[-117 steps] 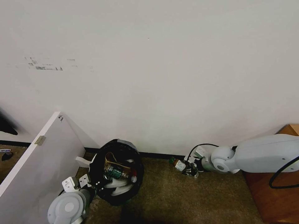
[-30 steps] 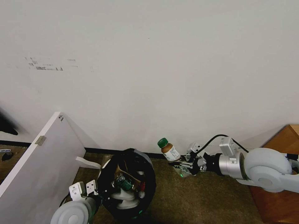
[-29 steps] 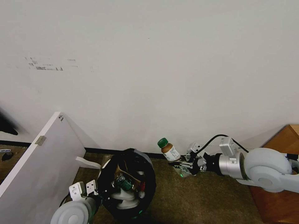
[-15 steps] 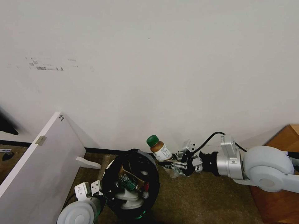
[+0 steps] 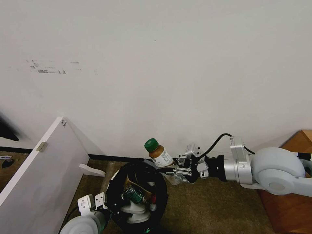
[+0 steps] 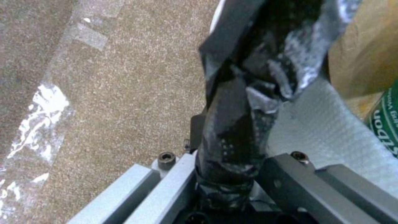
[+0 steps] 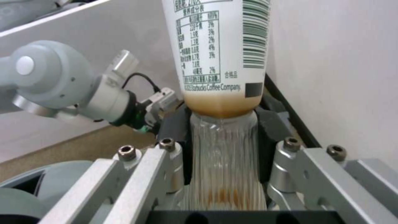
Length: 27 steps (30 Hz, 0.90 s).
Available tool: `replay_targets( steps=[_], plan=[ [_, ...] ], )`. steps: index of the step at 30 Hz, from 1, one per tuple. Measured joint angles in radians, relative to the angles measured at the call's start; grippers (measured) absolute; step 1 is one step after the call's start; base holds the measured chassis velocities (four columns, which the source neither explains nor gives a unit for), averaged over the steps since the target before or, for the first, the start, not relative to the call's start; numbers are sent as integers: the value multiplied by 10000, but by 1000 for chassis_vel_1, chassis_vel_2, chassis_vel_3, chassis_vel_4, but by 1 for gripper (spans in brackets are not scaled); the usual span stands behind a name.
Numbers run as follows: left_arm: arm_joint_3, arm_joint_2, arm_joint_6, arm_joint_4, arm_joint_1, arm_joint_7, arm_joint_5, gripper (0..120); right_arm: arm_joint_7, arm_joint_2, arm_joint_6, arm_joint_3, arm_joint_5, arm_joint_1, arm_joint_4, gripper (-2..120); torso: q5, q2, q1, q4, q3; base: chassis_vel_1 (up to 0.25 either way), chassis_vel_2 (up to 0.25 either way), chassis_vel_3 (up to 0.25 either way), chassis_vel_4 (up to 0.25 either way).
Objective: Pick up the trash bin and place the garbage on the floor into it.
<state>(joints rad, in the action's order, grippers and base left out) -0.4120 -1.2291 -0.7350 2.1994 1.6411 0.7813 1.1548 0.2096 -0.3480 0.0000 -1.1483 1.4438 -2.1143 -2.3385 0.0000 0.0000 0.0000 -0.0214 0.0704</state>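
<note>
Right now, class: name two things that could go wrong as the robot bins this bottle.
The right gripper grips the coffee bottle by its clear base, tilted beside the trash bin; released here, it might miss. The left gripper pinches only the bin's black bag, which could slip or tear.

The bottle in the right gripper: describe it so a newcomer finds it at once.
Start at the white wall. Below it, above the black-lined round trash bin, the right gripper holds a green-capped clear plastic bottle of brown drink. Its neighbours lie inside the bin.
</note>
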Motion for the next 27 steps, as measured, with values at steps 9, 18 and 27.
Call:
replay_targets(
  steps=[9,18,27],
  plan=[
    [29,-95,-1,92,145,-113,-247,0,166,-541,132,-255,-18,-355,118,25,-1,0,0,0,1,0,0,0,0],
    [91,-153,-5,68,129,-153,-355,0,316,-1095,206,-503,44,-589,176,25,0,-1,0,3,0,0,0,0,0],
    [157,-171,-5,-34,72,-219,-464,0,302,-653,181,-475,133,-161,-53,25,1,0,0,-1,0,0,0,0,0]
  ],
)
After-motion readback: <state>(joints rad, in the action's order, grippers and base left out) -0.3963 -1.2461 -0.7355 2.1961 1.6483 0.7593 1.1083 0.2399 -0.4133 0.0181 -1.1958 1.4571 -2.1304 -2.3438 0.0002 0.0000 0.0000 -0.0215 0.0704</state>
